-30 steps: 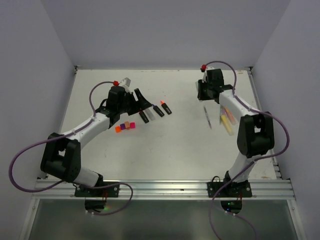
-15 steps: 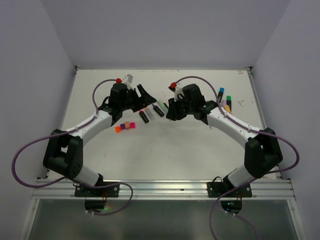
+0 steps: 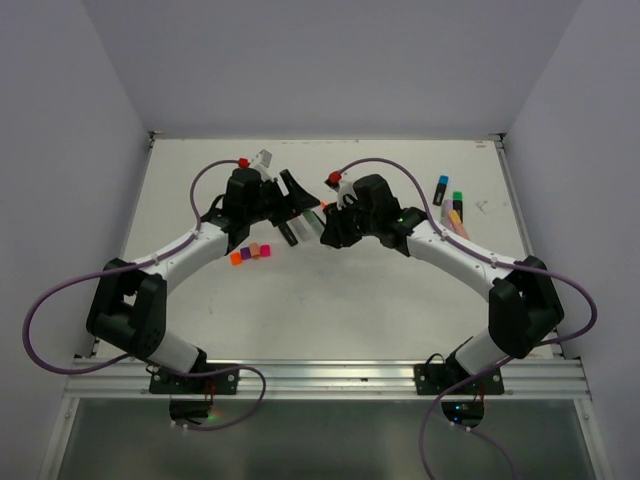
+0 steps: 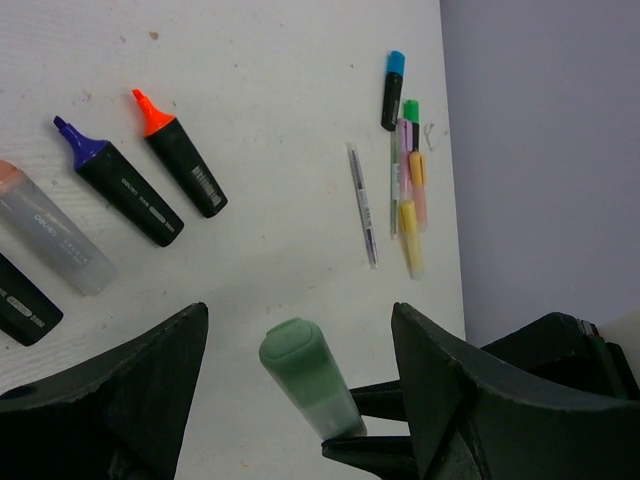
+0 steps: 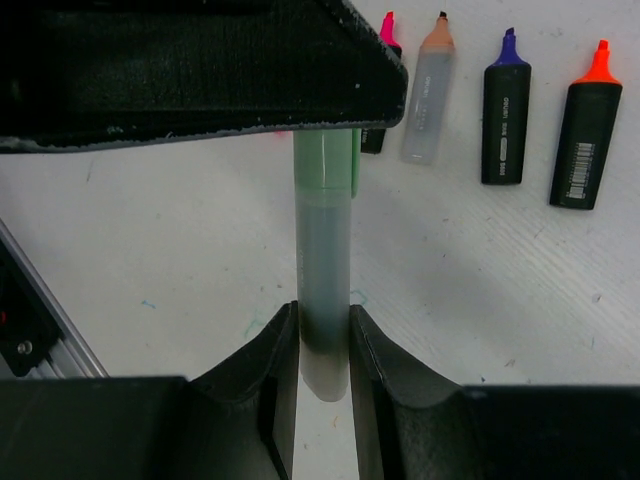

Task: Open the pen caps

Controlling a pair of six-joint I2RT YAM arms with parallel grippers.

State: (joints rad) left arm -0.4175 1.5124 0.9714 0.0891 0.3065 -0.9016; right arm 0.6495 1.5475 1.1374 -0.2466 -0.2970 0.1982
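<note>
My right gripper [image 3: 324, 224] [image 5: 323, 312] is shut on the grey-green body [image 5: 323, 260] of a pastel highlighter and holds it above the table, pointing toward the left arm. Its green cap [image 4: 302, 368] [image 5: 326, 160] is still on and sits between the wide-open jaws of my left gripper [image 3: 298, 202] [image 4: 300, 312]; neither finger touches it. Four loose caps, orange, purple, peach and pink [image 3: 250, 252], lie on the table beside the left arm. A blue cap [image 4: 396, 62] and a green cap [image 4: 410, 108] are on black highlighters at the far right.
Uncapped highlighters lie in a row under the grippers: orange tip [image 4: 182, 168], purple tip [image 4: 120, 192], a clear pastel one [image 4: 55, 240], and a pink tip [image 5: 385, 30]. Pastel highlighters [image 4: 410, 205] and a thin grey pen [image 4: 362, 205] lie at the right.
My right arm swung from the far right to the table's middle with the pastel highlighter, then edged left until its green cap came between my left gripper's open jaws.
</note>
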